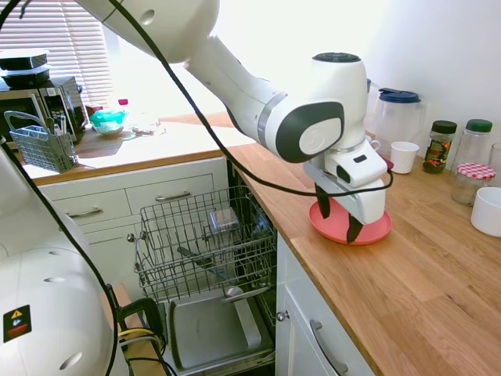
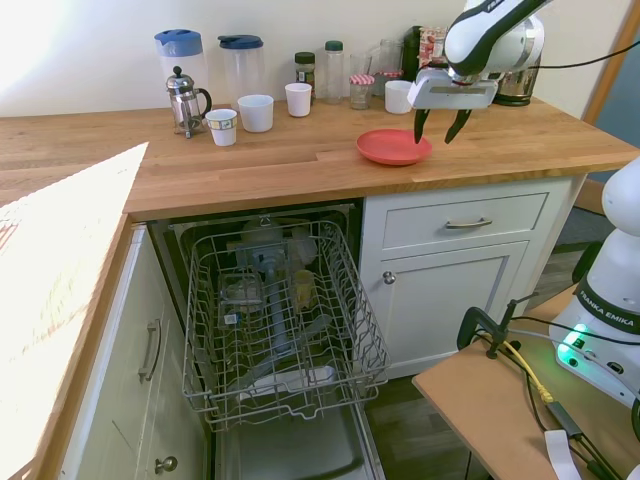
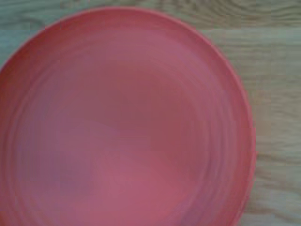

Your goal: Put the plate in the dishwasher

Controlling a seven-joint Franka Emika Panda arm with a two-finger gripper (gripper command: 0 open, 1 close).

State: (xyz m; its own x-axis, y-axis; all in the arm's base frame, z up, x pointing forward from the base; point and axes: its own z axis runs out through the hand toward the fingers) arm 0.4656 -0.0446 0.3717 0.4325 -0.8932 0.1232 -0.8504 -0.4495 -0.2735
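Observation:
The coral-pink plate (image 1: 377, 228) lies flat on the wooden counter, close to its front edge, above a white cabinet. My gripper (image 1: 338, 218) hangs open above and beside it, fingers pointing down and nothing between them. From the other side, the gripper (image 2: 434, 132) stands by the right edge of the plate (image 2: 390, 147). In the wrist view the plate (image 3: 127, 117) fills nearly the whole picture. The dishwasher (image 2: 280, 320) is open under the counter, its grey wire rack (image 1: 202, 241) pulled out over the lowered door (image 1: 210, 329).
White mugs (image 2: 256, 112), a French press (image 2: 183, 98), two lidded pitchers (image 2: 243, 62) and jars (image 1: 440, 146) line the wall behind the plate. A white bowl (image 1: 488, 211) sits further along the counter. A grey cutlery basket (image 1: 43, 147) stands on the far counter.

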